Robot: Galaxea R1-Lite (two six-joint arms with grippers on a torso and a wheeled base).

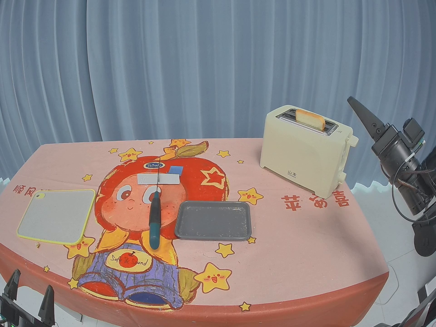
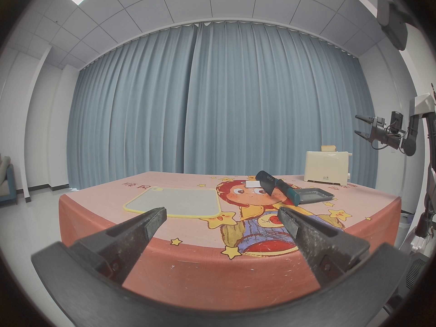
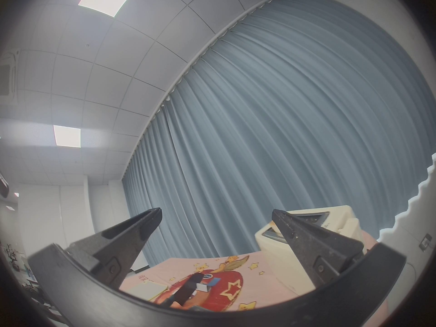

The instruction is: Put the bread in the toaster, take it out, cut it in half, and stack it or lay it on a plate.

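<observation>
A slice of bread (image 1: 310, 118) stands up out of a slot of the cream toaster (image 1: 305, 151) at the table's back right. A knife (image 1: 155, 219) with a teal handle lies at mid-table, beside a grey rectangular plate (image 1: 213, 220). A grey cutting board (image 1: 57, 216) with a yellow rim lies at the left. My right gripper (image 3: 215, 225) is open and held in the air off the table's right side, to the right of the toaster (image 3: 309, 246). My left gripper (image 2: 222, 221) is open, low in front of the table's near left corner, with nothing between its fingers.
A small white card and a blue block (image 1: 160, 177) lie by the knife's blade. The table carries a pink cartoon cloth (image 1: 295, 260). A blue curtain hangs behind it. The table's front right area is bare cloth.
</observation>
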